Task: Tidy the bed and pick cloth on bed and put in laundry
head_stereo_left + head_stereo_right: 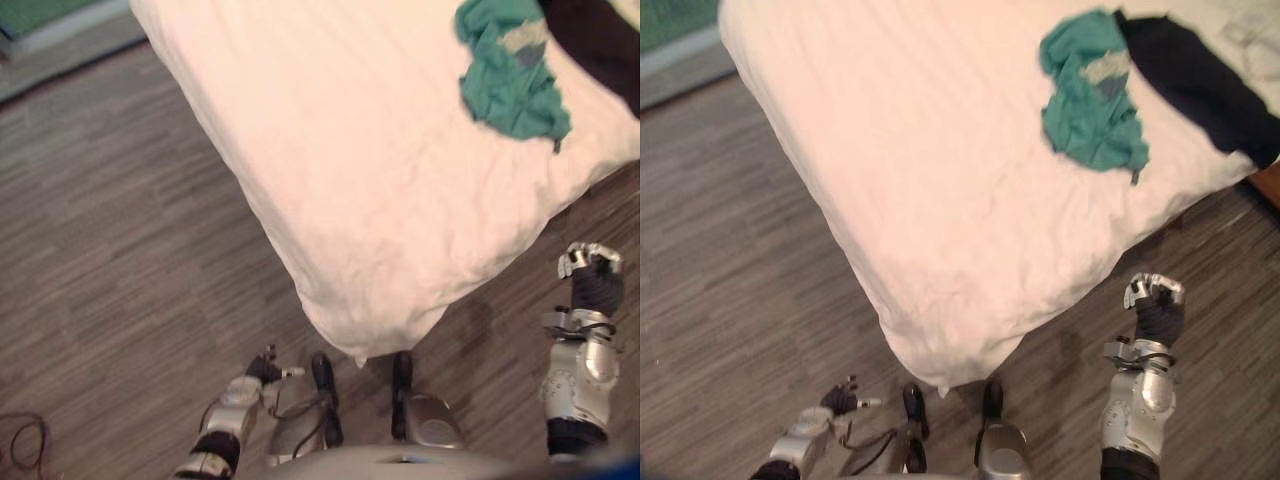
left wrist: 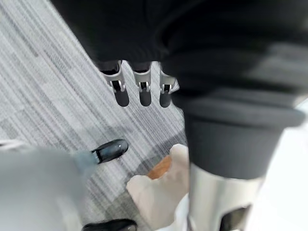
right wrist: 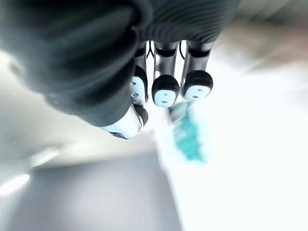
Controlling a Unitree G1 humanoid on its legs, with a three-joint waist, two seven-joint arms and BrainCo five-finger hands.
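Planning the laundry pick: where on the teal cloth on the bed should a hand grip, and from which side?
Pinch the teal cloth by the raised folds of its lower bunch, from above, on the side nearest the right hand. It lies crumpled, so the folds give purchase; its upper edge meets the dark garment, where a grip might drag both.

The white bed [image 1: 330, 200] ran out past the far and right edges. On its far right, a dark garment [image 1: 1200, 85] was cut off at the edge, its shape unclear. From the right wrist, the green cloth [image 3: 190, 134] was a blurred smear. A brownish patch [image 2: 161, 168] by the bed's near corner was too blurred to name.
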